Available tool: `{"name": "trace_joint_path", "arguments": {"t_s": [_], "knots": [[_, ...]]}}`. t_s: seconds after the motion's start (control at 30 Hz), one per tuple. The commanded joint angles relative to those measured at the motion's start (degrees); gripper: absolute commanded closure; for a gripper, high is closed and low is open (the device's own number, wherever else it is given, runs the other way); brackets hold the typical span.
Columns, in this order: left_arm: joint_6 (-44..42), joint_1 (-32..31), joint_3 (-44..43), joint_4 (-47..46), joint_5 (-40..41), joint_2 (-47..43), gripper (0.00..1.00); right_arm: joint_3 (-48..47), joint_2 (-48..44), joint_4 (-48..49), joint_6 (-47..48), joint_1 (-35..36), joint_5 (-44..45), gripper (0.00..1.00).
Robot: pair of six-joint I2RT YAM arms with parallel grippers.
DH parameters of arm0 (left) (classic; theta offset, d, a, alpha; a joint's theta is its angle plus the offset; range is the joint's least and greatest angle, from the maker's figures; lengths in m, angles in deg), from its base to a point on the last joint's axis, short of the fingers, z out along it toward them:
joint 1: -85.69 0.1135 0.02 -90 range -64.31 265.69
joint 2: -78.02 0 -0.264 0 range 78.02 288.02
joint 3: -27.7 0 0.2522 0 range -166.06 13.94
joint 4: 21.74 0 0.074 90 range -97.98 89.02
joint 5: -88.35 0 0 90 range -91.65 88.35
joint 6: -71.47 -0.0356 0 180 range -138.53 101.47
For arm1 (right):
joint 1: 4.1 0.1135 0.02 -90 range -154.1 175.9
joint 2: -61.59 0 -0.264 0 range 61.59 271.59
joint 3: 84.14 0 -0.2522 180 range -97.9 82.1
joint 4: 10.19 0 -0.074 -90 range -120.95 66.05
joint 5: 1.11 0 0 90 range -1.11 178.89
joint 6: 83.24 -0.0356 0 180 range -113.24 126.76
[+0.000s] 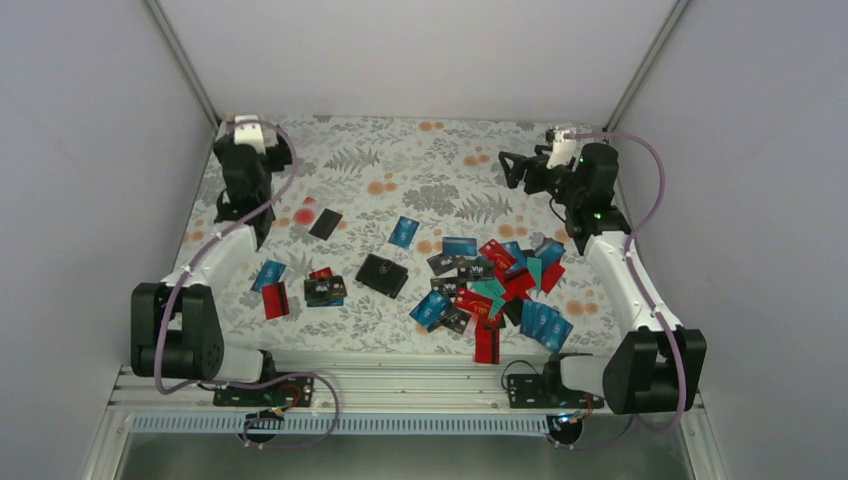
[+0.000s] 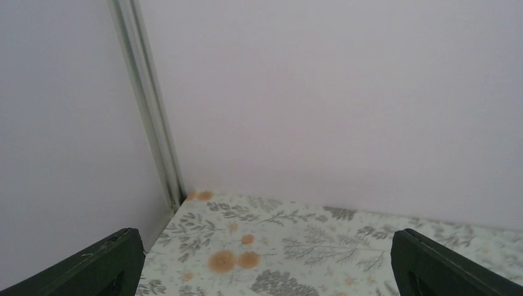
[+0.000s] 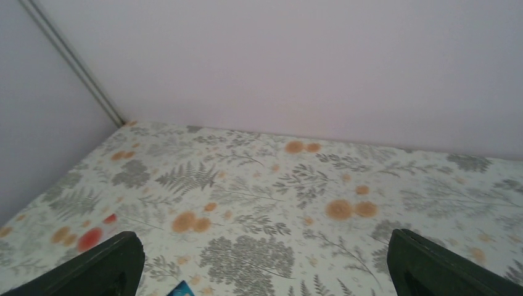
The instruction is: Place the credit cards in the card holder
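only the top view shows the credit cards (image 1: pixel 490 288) and card holder (image 1: pixel 382 274) mid-frame; wrist views show left gripper (image 2: pixel 265 246), right gripper (image 3: pixel 265 246) spread wide, empty.

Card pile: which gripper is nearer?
Right. The right gripper, open, hovers just beyond the card pile. The left gripper, also open, is up by the far-left corner, well left of it.

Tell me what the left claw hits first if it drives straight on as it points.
Nothing stands before the left claw; it would likely meet the back wall.
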Motion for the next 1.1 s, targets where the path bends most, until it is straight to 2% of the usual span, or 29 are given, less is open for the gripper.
{"name": "trace_joint_path", "arguments": {"t_s": [0.0,0.07,0.13,0.2,0.27,0.33,0.43,0.63,0.8,1.07], "knots": [[11.7,2.9,-8.5,27.3,-5.7,3.0,0.0,-2.9,1.3,-0.2,-3.7,0.7,-6.3,0.0],[16.3,6.0,-12.6,32.4,-14.3,6.2,0.0,-3.1,2.8,2.0,-8.0,0.6,-4.7,0.0],[19.6,9.4,-18.5,39.5,-23.3,11.4,0.0,-5.7,6.4,-0.6,-13.6,-0.2,-2.6,0.0],[21.0,12.1,-20.0,42.2,-29.7,13.7,0.0,-10.6,11.8,-4.7,-14.8,-1.7,-8.4,0.0],[22.3,12.5,-17.2,43.1,-29.0,11.5,0.0,-15.9,17.5,-9.5,-15.4,-2.8,-15.5,0.0],[24.0,12.3,-14.2,45.5,-30.2,8.5,0.0,-16.7,20.5,-10.9,-15.4,-1.9,-19.5,0.0],[26.4,8.6,-8.2,48.9,-32.1,4.2,0.05,-16.6,21.7,-13.6,-12.9,1.5,-19.8,0.0],[33.2,-3.0,4.2,52.2,-34.0,-7.8,0.09,-12.1,23.6,-18.3,-7.7,9.5,-21.1,0.03],[37.3,-8.7,9.1,53.3,-37.7,-13.5,0.24,-9.7,29.0,-19.0,-5.9,17.0,-21.6,0.08],[40.4,-15.5,14.3,55.1,-41.2,-18.3,0.45,-12.6,37.9,-21.3,-4.7,27.0,-17.0,0.22]]}}
